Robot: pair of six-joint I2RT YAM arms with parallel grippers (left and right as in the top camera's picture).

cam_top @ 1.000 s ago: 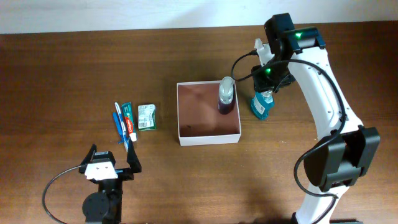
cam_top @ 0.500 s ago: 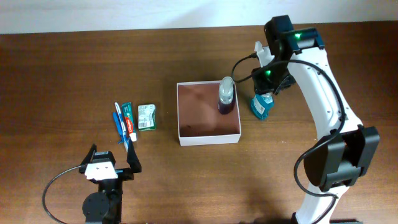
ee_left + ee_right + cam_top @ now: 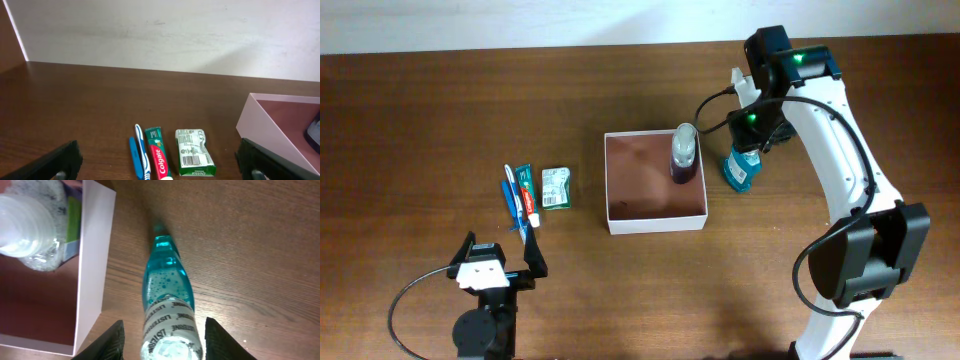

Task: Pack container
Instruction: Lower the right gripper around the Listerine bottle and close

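The right arm (image 3: 840,130) is white-shelled with black joints and a black base, two green lights (image 3: 798,57) near the wrist, a black cable (image 3: 697,106) looping off it. The left arm (image 3: 485,295) is black with a white plate; the left gripper (image 3: 160,162) has dark blocky jaws.

Your left arm (image 3: 485,322) sits folded low at the near left of the table (image 3: 420,120). Your left gripper (image 3: 502,252) points away from its base toward the far side, about level with the tabletop. Its fingers (image 3: 62,161) stand wide apart, one at each lower corner of the wrist view.

Your right arm (image 3: 842,140) rises from its base at the near right and reaches across to the far side, the long white link bending left at the top. The wrist turns down, so your right gripper (image 3: 748,150) points at the tabletop. Its fingers (image 3: 114,339) are spread, not pressed together.
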